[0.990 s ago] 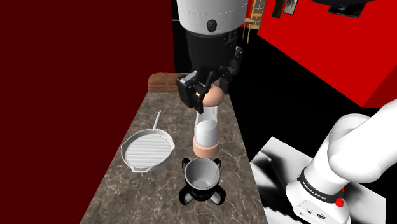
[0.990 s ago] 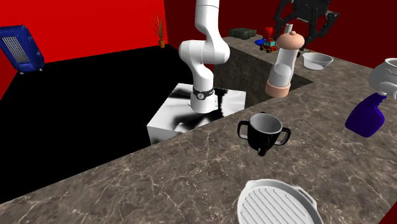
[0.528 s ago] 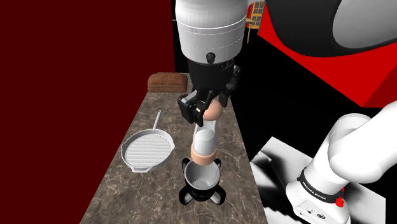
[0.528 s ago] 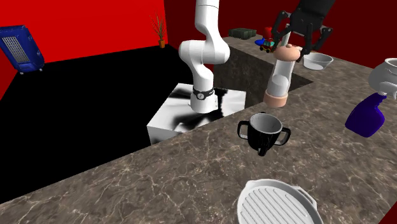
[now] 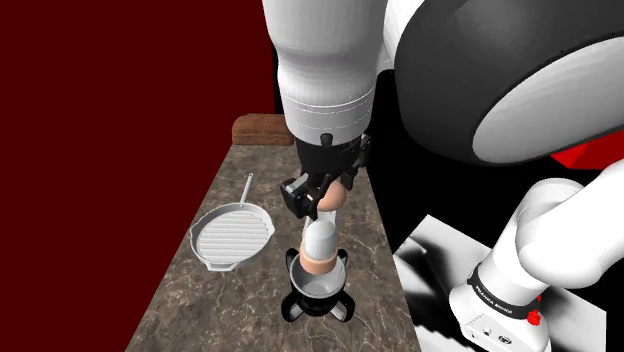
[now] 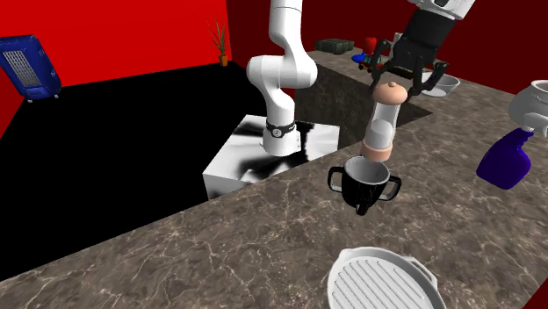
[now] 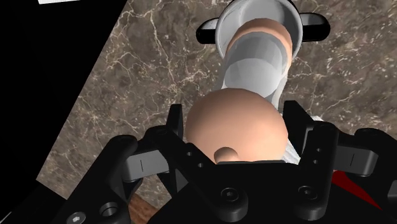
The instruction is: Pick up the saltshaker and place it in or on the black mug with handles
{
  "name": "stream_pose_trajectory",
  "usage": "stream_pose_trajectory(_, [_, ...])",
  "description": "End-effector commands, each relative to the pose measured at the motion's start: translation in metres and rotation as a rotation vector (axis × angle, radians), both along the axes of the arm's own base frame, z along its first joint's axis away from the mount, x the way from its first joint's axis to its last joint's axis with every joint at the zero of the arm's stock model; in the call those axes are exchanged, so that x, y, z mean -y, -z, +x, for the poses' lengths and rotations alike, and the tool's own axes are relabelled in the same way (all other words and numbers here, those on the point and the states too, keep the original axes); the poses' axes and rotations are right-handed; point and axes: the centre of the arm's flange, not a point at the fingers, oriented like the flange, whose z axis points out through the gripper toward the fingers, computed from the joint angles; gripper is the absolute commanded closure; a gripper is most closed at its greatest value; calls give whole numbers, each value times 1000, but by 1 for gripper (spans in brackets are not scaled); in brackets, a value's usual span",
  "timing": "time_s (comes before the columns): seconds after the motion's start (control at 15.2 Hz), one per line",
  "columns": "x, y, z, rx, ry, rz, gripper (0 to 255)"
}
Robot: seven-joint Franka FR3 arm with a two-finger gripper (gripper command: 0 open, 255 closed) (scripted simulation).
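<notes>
One saltshaker [image 6: 384, 118] (clasped in the gripper [image 6: 404, 86]) over the black mug [image 6: 360, 191]

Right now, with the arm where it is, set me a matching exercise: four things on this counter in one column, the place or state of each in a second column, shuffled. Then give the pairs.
Things
1. saltshaker
2. black mug
3. white ribbed pan
4. blue spray bottle

Places and states
A. lies on the counter, at the shoulder view's left of the mug
B. clasped at its rounded top by the tool, held upright
C. stands near the second exterior view's right edge
D. stands on the counter, its mouth under the shaker's base

Pairs: 1-B, 2-D, 3-A, 4-C
</notes>
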Motion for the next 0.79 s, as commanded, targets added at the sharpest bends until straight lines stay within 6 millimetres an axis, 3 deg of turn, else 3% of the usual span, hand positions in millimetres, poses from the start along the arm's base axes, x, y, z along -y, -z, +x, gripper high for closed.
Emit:
stream_pose_trajectory(0.0, [0,10,0,1,0,0,255])
stream_pose_trajectory(0.53, [0,50,0,1,0,0,255])
stream_pose_trajectory(0.73, [0,50,0,1,0,0,255])
